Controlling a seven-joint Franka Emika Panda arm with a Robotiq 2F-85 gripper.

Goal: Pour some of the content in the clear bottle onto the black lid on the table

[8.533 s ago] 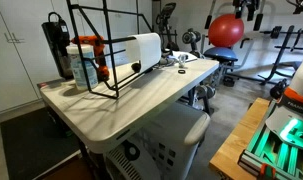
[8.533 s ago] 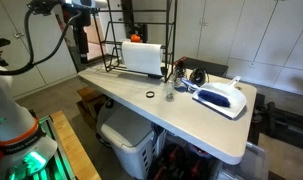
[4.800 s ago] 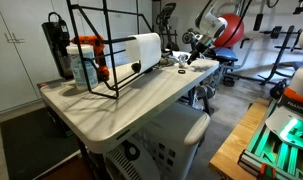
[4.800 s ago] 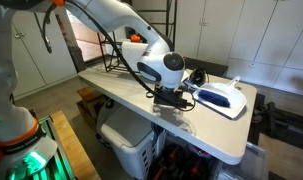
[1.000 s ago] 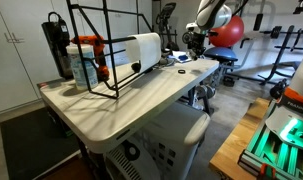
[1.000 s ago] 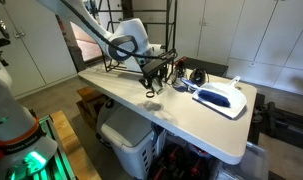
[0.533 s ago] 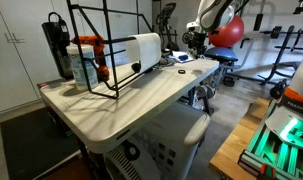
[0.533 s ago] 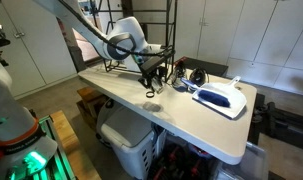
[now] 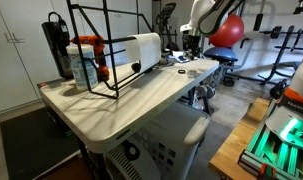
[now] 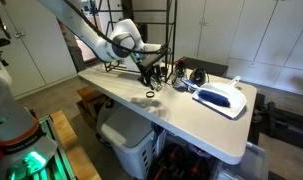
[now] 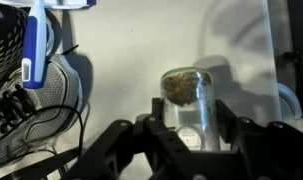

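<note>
Tool [image 11: 191, 128] is gripping the small clear colourless bottle [image 11: 181, 92]. In the wrist view its two dark fingers [image 11: 156, 118] are pressing on either side of the bottle wall. Brownish content is showing at the bottle end that faces the wrist camera. Whether the bottle is standing upright or tipping cannot be told.

In an exterior view the tool [image 10: 153, 76] is hanging just above the small flat round black lid [image 10: 151, 95]. The bottle appears to be raised off the pale tabletop [image 10: 191, 125], and it is too small there to make out. The lid is lying flat on the tabletop, apart from the tool.

Beyond the lid, the white and grey arm [image 10: 119, 40] is reaching in from the side of the black wire rack [image 10: 171, 30]. To one side of the lid, well apart from it, a white and blue flat device [image 10: 219, 97] is lying on the tabletop.

In an exterior view, the tool [image 9: 190, 47] is hovering at the far end of the tabletop. The lid can be made out there. A white roll-like cylinder [image 9: 143, 47] is held on the rack, and a bluish bottle with a white top [image 9: 86, 62] is standing inside it. A tall black canister [image 9: 56, 45] is standing just beside the bluish bottle.
</note>
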